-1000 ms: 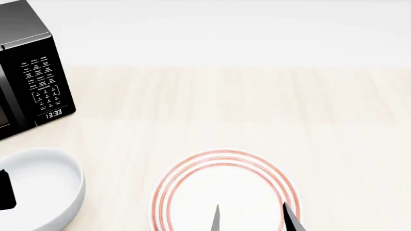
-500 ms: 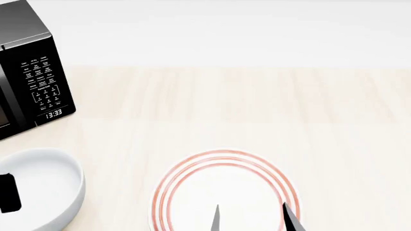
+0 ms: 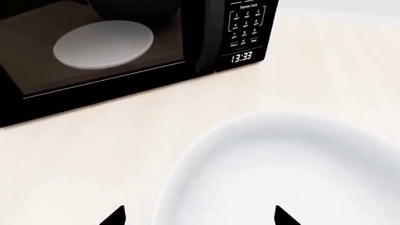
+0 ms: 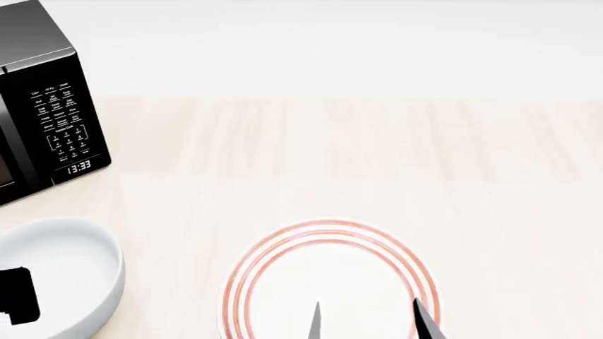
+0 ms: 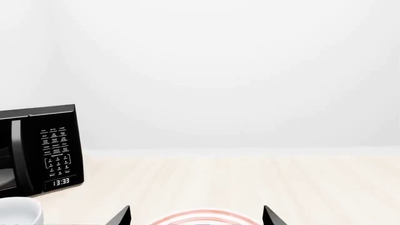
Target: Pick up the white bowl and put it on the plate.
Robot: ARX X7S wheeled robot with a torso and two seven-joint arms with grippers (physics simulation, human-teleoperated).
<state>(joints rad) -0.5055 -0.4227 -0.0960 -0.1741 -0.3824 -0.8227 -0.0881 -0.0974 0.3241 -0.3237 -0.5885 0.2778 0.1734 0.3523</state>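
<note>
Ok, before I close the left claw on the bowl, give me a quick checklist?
1. Left claw open: ok, tips apart.
2. Rim of the white bowl between the tips: ok, one tip outside, one over the inside.
3. Claw low enough on the rim: cannot tell.
4. The plate bare: ok, nothing lies on it.
5. Right claw clear of the plate: not ok, its tips overlap it in the head view.
6. Microwave clear of the bowl: ok.

Very little of the robot's body is visible. In the head view, the left gripper [image 4: 17, 295] appears as a flat, matte black block at the lower left edge. The right gripper [image 4: 369, 321] shows two thin, dark grey fingers [image 4: 318, 321] with pointed tips at the bottom edge. Both wrist views show only small black triangular tips, without markings.
</note>
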